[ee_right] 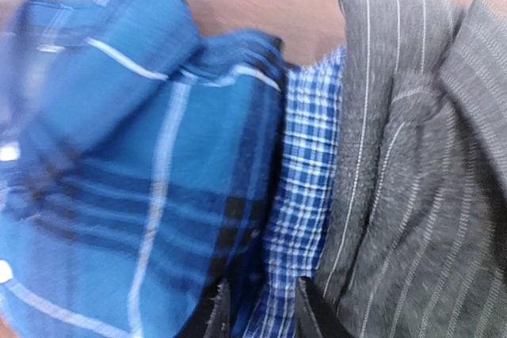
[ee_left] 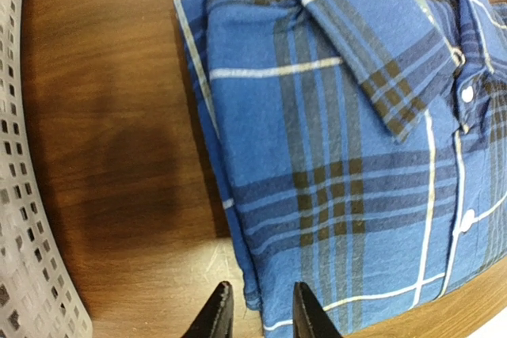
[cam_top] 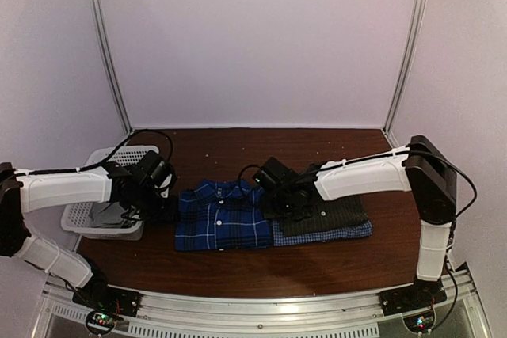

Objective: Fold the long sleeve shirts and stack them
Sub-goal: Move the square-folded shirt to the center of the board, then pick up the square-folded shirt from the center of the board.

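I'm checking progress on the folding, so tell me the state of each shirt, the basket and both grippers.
blue plaid shirt: folded, lying flat.
pale blue checked shirt: bottom of the stack, only its edge showing.
dark grey shirt: folded, on top of it.
white basket: upright, left of the shirts.
left gripper: jaws slightly open, holding nothing.
right gripper: jaws slightly open, over cloth.

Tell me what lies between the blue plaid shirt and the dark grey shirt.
A strip of the pale blue fine-checked shirt shows between the blue plaid shirt and the dark grey shirt, clearest in the right wrist view.
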### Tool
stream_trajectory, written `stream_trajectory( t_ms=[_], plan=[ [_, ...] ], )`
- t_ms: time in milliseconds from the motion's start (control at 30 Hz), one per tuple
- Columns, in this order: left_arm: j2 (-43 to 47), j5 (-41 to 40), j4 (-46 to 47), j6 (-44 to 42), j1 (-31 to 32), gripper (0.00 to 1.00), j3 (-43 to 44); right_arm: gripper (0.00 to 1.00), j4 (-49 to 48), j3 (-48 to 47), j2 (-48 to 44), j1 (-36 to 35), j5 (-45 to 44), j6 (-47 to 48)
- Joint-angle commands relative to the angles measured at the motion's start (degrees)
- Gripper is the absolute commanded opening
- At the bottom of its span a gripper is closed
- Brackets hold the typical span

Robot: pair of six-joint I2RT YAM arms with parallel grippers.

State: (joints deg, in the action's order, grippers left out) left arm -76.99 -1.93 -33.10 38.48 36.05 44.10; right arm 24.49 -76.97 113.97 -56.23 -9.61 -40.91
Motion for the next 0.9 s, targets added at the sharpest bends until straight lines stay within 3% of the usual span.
stream_trajectory(
  t_ms=[0,300,700,767,867],
  plan=[
    [-1.06,-1.64,0.73,-0.41,-0.38,0.29,2.45,0.33,-5.21,2.63,-6.96,-0.11,2.81,-1.15],
    [-6.00,-1.76,3.12,-1.00,-0.79,0.38,3.45,0.39,-12.88,5.43,-6.34,-0.03,8.91,-2.75],
    [-12.11,0.23,7.42,-1.81,-1.07,0.41,3.52,0.40,-16.47,8.45,-3.23,1.16,11.96,-4.22],
    [-13.15,0.52,7.99,-1.89,-1.08,0.39,3.41,0.40,-16.66,8.98,-3.31,1.27,11.85,-4.35],
    [-14.38,0.58,8.64,-1.86,-1.07,0.24,3.20,0.41,-16.71,9.67,-3.32,1.30,11.67,-4.52]
  ],
)
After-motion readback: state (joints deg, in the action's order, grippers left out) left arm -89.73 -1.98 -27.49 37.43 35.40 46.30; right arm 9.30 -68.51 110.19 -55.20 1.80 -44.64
